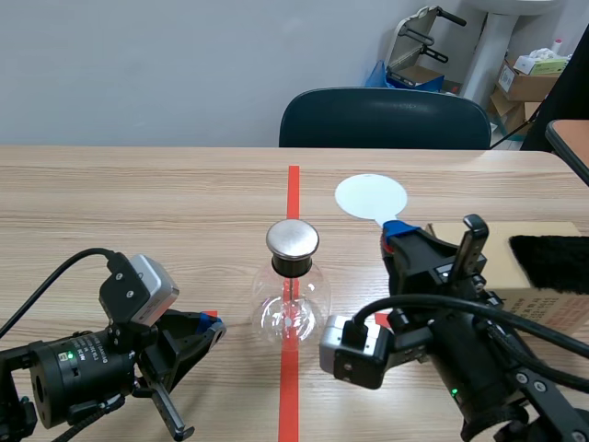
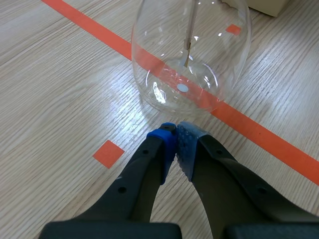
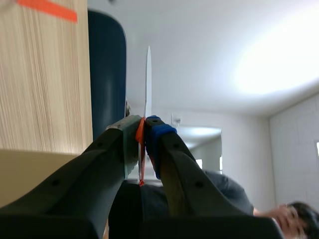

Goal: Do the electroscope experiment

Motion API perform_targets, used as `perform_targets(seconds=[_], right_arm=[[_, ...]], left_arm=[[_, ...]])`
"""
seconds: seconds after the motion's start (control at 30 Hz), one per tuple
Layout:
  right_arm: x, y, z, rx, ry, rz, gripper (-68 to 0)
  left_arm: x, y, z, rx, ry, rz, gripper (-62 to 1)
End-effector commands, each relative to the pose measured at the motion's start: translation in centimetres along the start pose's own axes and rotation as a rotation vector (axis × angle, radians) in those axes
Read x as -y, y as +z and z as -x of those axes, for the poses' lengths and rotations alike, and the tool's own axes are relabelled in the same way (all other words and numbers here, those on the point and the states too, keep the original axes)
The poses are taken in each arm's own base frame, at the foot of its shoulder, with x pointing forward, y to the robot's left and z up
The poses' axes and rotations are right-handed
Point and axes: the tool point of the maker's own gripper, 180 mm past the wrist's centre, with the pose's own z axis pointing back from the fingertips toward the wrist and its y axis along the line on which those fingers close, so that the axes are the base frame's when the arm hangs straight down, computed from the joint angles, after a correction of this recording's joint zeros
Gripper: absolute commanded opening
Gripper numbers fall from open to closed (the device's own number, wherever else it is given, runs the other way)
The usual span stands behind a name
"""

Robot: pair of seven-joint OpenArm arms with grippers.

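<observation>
The right gripper point(image 1: 398, 230) is clamped tight on the orange stem of a thin white disc point(image 1: 370, 197), jaws parted only by that stem, and it holds the disc raised just beyond and beside the electroscope point(image 1: 291, 304), near its metal cap point(image 1: 293, 239); gripping by the stem probably keeps any charge on the plate from draining off. The right wrist view shows the disc point(image 3: 148, 79) edge-on, rising straight out between the fingertips. The left gripper point(image 1: 210, 324) rests low near the table's near edge, pads pressed together on nothing, its tips just short of the flask's base, likely parked out of the way. The electroscope stands on the middle tape line point(image 1: 293, 189), nearer the near edge than the far one; the strip point(image 2: 187, 47) inside the glass hangs straight. A box point(image 1: 479, 253) with black fur point(image 1: 552, 262) on it sits at the right edge, presumably for rubbing the disc
</observation>
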Motion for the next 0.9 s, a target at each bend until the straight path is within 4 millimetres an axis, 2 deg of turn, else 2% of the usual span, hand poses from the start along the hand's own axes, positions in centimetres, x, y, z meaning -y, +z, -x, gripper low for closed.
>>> perform_targets(seconds=[0.0, 0.23, 0.4, 0.87], right_arm=[[1.0, -0.3, -0.1, 0.026, 0.016, 0.035, -66.7], [0.9, 0.0, -3.0, 0.188, 0.019, 0.034, -66.7], [0.9, 0.3, -4.3, 0.262, 0.021, 0.033, -66.7], [0.9, 0.7, -5.4, 0.33, 0.022, 0.032, -66.7]], left_arm=[[0.1, -0.2, -0.8, 0.026, 0.003, 0.005, -59.4], [0.1, -0.2, -0.8, 0.026, 0.003, 0.005, -59.4], [0.1, -0.2, -0.8, 0.026, 0.003, 0.005, -59.4], [0.1, -0.2, -0.8, 0.025, 0.002, 0.005, -59.4]])
